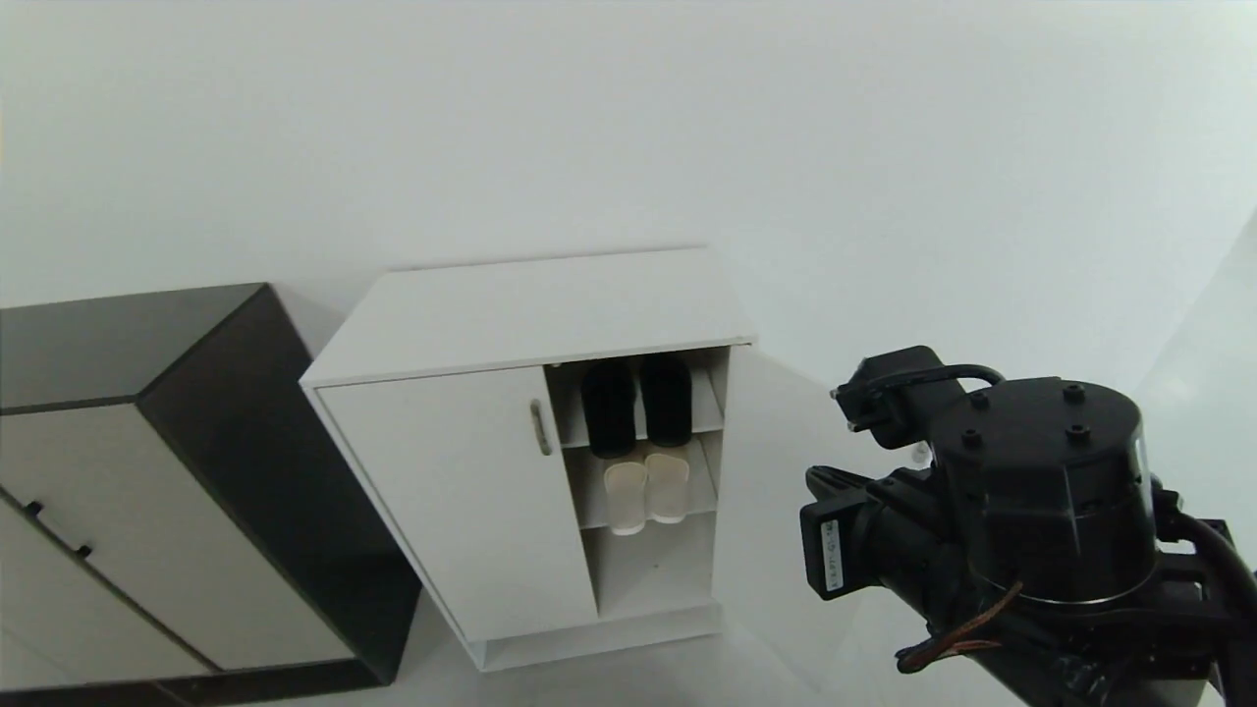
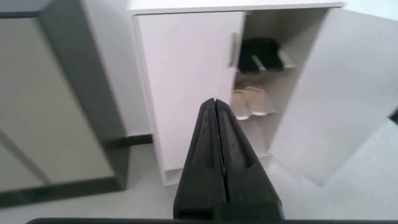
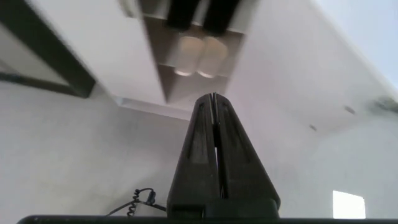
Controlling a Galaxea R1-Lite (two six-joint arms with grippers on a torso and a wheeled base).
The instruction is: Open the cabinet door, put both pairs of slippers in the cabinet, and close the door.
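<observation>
The white cabinet (image 1: 530,314) stands against the wall with its left door (image 1: 462,501) closed and its right door (image 1: 776,491) swung open. Black slippers (image 1: 638,403) lie on the top shelf and beige slippers (image 1: 646,491) on the shelf below; the bottom compartment is bare. My left gripper (image 2: 214,106) is shut with nothing in it, held off in front of the closed door. My right gripper (image 3: 214,99) is also shut and empty, well above the floor, pointing at the beige slippers (image 3: 199,53) beside the open door (image 3: 298,81).
A dark-sided cabinet with pale doors (image 1: 147,471) stands close to the left of the white one. A thin cable (image 3: 140,199) lies on the pale floor. My right arm (image 1: 1002,511) fills the lower right of the head view.
</observation>
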